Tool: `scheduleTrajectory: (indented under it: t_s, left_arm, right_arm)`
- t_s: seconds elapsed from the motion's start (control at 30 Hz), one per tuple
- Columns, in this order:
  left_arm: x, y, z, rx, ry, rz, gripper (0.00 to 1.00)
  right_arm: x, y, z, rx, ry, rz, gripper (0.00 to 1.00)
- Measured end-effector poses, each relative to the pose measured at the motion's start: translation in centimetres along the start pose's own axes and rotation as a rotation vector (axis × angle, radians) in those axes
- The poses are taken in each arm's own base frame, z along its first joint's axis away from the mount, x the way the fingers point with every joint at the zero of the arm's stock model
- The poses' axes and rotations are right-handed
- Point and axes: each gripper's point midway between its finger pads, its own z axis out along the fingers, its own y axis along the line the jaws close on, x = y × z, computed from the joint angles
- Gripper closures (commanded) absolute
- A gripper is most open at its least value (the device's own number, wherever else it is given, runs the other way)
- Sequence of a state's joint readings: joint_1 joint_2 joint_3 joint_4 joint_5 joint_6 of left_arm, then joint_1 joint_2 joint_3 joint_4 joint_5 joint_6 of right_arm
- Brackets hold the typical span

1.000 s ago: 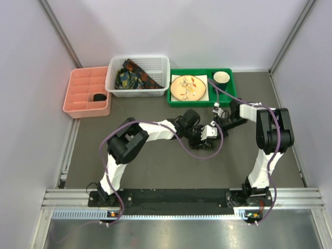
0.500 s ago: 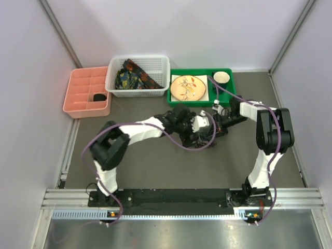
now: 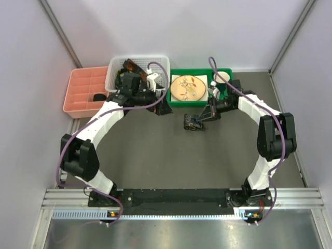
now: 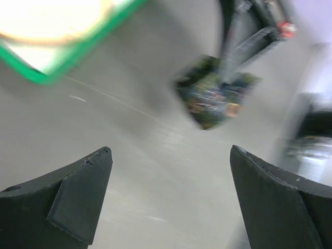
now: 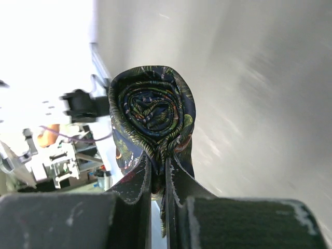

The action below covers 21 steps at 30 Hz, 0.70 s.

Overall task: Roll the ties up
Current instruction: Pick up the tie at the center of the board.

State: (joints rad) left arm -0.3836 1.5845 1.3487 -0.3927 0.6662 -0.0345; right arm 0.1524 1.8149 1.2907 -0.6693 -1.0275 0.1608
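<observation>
One rolled tie (image 5: 153, 109) pinched in the right claw (image 5: 158, 174); left claw (image 4: 170, 155) spread, holding nothing.
The roll is coiled tight, its loose end nipped by the right claw, low over the table (image 3: 155, 155) just in front of the green tray (image 3: 199, 71). Contact with the table cannot be confirmed. The left claw is well apart, beside the white basket (image 3: 137, 57), where another tie (image 3: 130, 65) lies.
</observation>
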Motion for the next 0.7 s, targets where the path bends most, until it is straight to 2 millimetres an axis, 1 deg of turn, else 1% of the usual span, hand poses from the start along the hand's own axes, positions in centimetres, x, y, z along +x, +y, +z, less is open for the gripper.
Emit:
scheduleTrajectory:
  t_s: [0.1,0.13,0.2,0.23,0.27,0.37,0.47,0.6,0.7]
  left_arm:
    - [0.7,-1.8,-0.3,0.155,-0.006,-0.222,0.01]
    - [1.0,-2.4,-0.4,0.201,-0.008,-0.278,0.01]
    - [1.8,-3.1,-0.3,0.277,-0.004,-0.399,0.01]
    - [2.8,-4.2,-0.4,0.349,0.020,-0.522,0.01]
    - [2.8,-4.3,-0.4,0.353,0.022,-0.529,0.01]
    - [2.4,-5.0,-0.6,0.395,0.022,-0.569,0.01]
    - [1.8,-5.3,-0.7,0.420,0.012,-0.572,0.01]
    - [1.5,-5.4,-0.5,0.441,0.013,-0.595,0.11]
    - [1.4,-5.3,-0.2,0.454,0.016,-0.613,0.18]
  right_arm:
    - [-1.4,3.7,0.8,-0.074,-0.017,-0.058,1.00]
    - [-1.6,4.5,1.0,-0.091,-0.019,-0.072,1.00]
    - [-2.1,6.4,1.4,-0.137,-0.026,-0.095,1.00]
    - [-2.7,8.2,1.7,-0.185,-0.033,-0.110,1.00]
    - [-2.7,8.2,1.7,-0.185,-0.033,-0.110,1.00]
    - [-2.7,9.6,2.3,-0.216,-0.025,-0.125,1.00]
    - [-2.5,10.7,2.9,-0.236,-0.014,-0.140,1.00]
    - [-2.2,11.8,3.5,-0.259,0.000,-0.148,1.00]
    - [-2.5,12.3,3.5,-0.273,-0.005,-0.157,1.00]
